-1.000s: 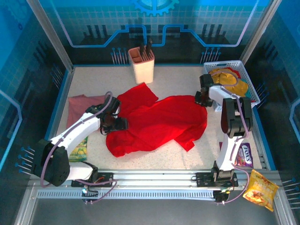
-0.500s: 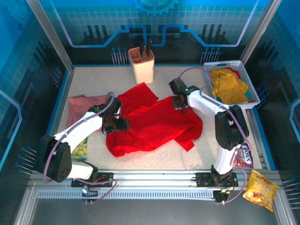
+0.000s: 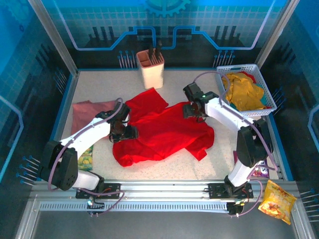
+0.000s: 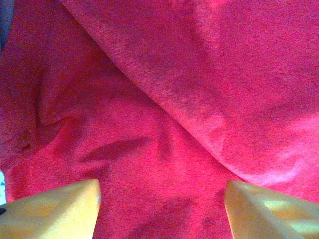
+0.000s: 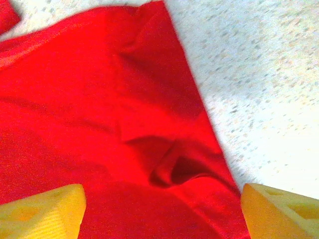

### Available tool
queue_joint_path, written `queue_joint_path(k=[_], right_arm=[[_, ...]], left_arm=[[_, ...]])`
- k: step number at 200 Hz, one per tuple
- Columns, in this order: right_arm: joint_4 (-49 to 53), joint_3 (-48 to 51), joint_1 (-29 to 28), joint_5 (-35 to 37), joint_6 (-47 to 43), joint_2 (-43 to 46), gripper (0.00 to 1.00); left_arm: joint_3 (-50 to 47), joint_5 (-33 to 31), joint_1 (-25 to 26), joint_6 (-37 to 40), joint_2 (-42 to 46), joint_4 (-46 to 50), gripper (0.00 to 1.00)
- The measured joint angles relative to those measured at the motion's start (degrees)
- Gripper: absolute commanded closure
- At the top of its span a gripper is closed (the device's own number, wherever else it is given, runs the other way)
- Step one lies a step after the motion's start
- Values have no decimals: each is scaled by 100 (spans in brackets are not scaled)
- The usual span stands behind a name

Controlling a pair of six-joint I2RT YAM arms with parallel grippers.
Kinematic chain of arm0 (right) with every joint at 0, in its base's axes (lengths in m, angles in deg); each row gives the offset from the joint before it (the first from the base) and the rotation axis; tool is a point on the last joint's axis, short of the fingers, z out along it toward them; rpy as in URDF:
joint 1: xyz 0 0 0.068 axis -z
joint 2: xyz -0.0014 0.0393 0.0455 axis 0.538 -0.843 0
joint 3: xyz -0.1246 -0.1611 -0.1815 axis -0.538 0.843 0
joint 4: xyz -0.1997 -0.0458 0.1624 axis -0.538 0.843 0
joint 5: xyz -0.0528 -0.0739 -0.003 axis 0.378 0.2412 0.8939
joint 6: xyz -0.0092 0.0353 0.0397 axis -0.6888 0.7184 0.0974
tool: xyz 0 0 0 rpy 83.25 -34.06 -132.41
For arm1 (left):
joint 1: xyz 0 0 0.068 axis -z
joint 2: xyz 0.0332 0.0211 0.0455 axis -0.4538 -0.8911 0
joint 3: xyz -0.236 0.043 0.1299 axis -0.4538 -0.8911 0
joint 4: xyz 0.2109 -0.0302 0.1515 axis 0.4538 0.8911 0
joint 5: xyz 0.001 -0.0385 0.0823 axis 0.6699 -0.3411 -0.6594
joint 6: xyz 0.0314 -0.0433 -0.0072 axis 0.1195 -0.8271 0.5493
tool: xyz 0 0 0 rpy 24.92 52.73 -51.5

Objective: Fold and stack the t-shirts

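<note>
Wrinkles mark red t-shirt (image 3: 164, 132) under splayed left hand (image 4: 159, 209) and right hand (image 5: 162, 209).

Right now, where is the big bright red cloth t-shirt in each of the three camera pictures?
Top external: the bright red cloth t-shirt lies spread and crumpled in the middle of the picture.
Left wrist: seen close up, with a diagonal fold running from upper left to lower right.
Right wrist: it covers the left and middle, its straight edge slanting down to the right.
Shared landmark: the speckled white tabletop beside that edge, at the right wrist picture's upper right.
</note>
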Motion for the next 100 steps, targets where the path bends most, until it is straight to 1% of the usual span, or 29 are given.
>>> queue_joint_path(k=[22, 46, 61, 100], right_arm=[[-107, -39, 476, -398, -90, -210, 31], [-269, -39, 850, -741, -208, -573, 39], [-382, -39, 957, -931, -313, -745, 44], [-710, -39, 1021, -1397, -498, -988, 56]], left_arm=[[0, 0, 0, 0, -2, -4, 33], [0, 0, 0, 2, -2, -2, 33], [0, 0, 0, 2, -2, -2, 33], [-2, 0, 0, 0, -2, -2, 31]])
